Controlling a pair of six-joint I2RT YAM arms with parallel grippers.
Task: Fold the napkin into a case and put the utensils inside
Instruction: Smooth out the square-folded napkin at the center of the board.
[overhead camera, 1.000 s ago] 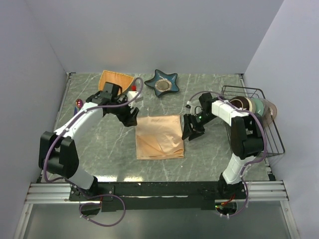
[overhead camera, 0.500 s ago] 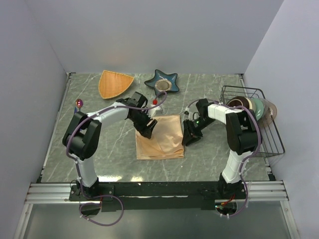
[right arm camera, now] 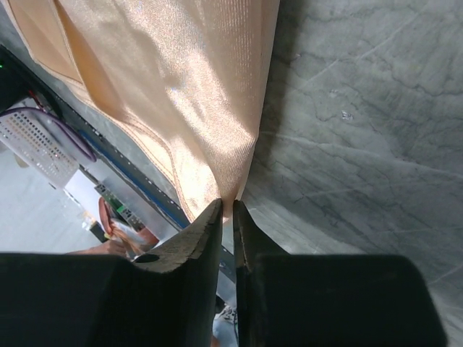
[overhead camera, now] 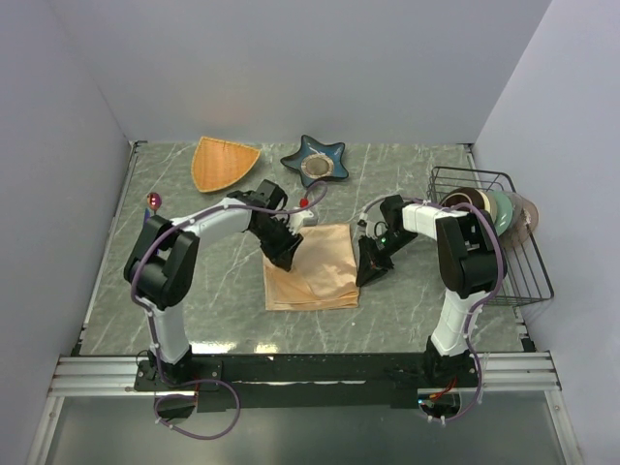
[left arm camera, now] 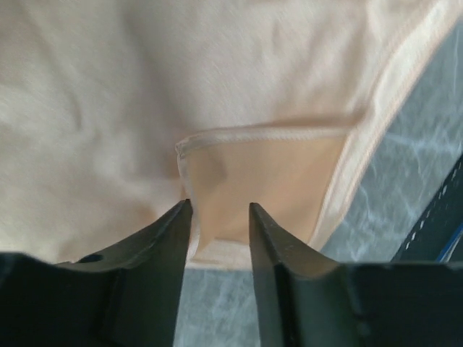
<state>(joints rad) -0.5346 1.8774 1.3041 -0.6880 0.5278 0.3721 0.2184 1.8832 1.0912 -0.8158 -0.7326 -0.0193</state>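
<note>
Napkin (overhead camera: 310, 266) — soft, light, likely slippery satin — lies folded in the middle of the worktop (overhead camera: 194, 291), left tool (left arm camera: 218, 210) parted astride a hemmed corner, right tool (right arm camera: 228, 206) pinched on its opposite edge; hems and corners look the surest holds.

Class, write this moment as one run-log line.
left pincer: open over napkin corner | right pincer: shut on napkin edge | spoon: outside napkin

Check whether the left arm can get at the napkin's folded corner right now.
Probably yes: the left gripper sits at that corner of the napkin, jaws open either side of the hem, nothing between. The right gripper pinches the opposite edge, well clear.
</note>
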